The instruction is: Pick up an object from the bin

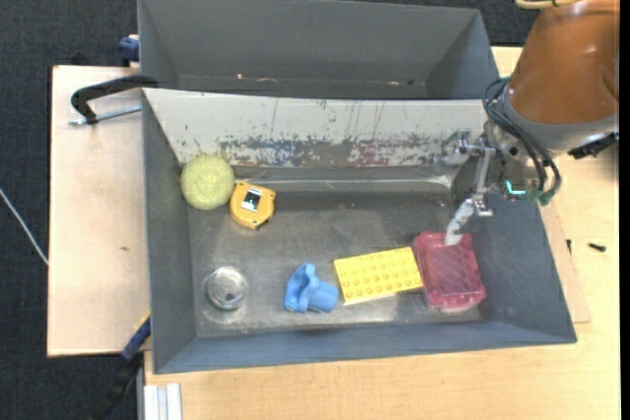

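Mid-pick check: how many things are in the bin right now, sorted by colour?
Yellow: 2 (tape measure, studded plate)
Pale green: 1 (fuzzy ball)
Blue: 1 (toy)
Pink: 1 (box)
Silver: 1 (round metal piece)
Total: 6

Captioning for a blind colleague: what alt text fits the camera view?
The robot's gripper hangs at the right side of a grey bin, over the back edge of a pink box. Left of the box lie a yellow block plate, a blue toy and a silver cap; a yellow tape measure and a green ball sit further back.
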Available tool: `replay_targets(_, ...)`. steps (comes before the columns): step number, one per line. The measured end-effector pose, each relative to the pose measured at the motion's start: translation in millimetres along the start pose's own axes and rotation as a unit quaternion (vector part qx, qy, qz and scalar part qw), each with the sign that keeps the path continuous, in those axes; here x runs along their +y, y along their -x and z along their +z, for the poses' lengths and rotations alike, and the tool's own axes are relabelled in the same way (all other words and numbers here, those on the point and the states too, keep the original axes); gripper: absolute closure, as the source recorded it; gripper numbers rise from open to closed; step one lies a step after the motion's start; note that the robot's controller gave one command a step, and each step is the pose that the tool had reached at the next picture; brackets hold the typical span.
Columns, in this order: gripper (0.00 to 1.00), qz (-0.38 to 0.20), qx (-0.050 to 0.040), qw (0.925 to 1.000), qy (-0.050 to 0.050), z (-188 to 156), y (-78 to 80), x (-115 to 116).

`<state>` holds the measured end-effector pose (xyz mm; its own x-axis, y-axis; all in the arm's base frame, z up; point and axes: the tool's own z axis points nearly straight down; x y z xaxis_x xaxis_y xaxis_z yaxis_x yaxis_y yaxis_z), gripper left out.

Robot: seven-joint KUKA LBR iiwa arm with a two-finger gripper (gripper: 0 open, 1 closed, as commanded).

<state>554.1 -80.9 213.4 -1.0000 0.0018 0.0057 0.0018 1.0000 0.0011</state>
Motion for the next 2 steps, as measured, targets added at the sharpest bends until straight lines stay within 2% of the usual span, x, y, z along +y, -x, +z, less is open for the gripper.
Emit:
replay_targets(1, 0.00, -0.001, -0.0040, 1.0000, -0.001, -4, 1.6, 0)
replay_targets(2, 0.00, -0.036, -0.0047, 0.9994, -0.001, 47, -50.1, 15)
